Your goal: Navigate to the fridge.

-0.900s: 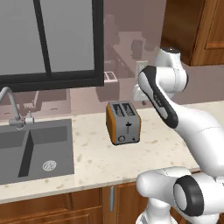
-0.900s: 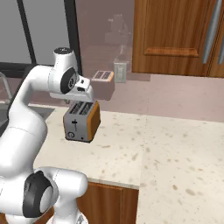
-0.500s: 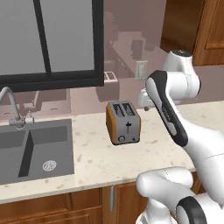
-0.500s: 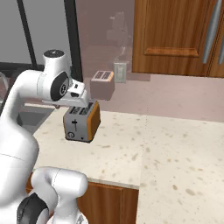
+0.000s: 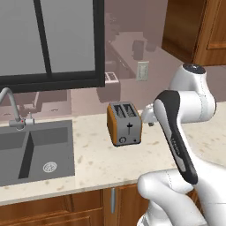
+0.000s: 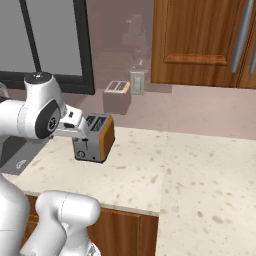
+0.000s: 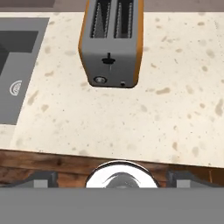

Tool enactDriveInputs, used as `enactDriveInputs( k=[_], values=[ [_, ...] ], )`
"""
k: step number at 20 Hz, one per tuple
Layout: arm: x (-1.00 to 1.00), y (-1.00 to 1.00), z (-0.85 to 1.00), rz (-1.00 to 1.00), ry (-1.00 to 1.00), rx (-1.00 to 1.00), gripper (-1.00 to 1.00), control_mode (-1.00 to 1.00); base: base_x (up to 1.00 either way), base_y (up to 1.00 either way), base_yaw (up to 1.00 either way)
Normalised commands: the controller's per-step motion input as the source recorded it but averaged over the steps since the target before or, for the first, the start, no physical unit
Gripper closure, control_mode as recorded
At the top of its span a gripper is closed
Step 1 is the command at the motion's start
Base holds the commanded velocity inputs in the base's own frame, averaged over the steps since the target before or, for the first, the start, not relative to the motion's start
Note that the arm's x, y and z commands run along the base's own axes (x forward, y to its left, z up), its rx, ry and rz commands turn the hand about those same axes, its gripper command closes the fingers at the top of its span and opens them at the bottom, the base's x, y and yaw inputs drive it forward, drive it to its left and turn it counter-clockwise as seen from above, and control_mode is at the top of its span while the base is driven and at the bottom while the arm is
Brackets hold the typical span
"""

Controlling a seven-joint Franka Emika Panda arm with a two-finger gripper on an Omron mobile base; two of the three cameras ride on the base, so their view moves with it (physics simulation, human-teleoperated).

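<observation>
here i see a grey two-slot toaster with orange sides (image 5: 125,123) standing on the speckled beige stone table (image 6: 200,185), a dark grey sink (image 5: 31,150) to its left. the jaws (image 7: 111,178) hang above the table's front edge, spread apart and holding nothing. grey vertical handles (image 6: 243,36) at the upper right may be the fridge's; i cannot tell.

A grey and orange toaster (image 5: 125,123) stands on the speckled beige worktop (image 5: 97,161), slots up, its lever side facing the camera. To its left a dark grey sink (image 5: 31,150) is set into the worktop, with a curved faucet (image 5: 12,109) behind it. The white arm (image 5: 183,114) bends just right of the toaster. A dark-framed window (image 5: 50,42) sits above the sink; wood cabinets (image 5: 196,28) hang upper right.
</observation>
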Motion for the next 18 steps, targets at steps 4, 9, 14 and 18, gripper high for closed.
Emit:
enactDriveInputs(
  k=[4, 9, 14, 18],
  values=[
    [0.00, 0.00, 0.00, 0.00, 0.00, 0.00, -1.00, 1.00, -0.07, 0.00, 0.00],
    [0.00, 0.00, 0.00, 0.00, 0.00, 0.00, -1.00, 1.00, -0.70, 0.77, 0.18],
    [0.00, 0.00, 0.00, 0.00, 0.00, 0.00, -1.00, 1.00, -0.17, 0.99, 0.66],
    [0.00, 0.00, 0.00, 0.00, 0.00, 0.00, -1.00, 1.00, 0.00, 0.78, 0.86]
  ],
)
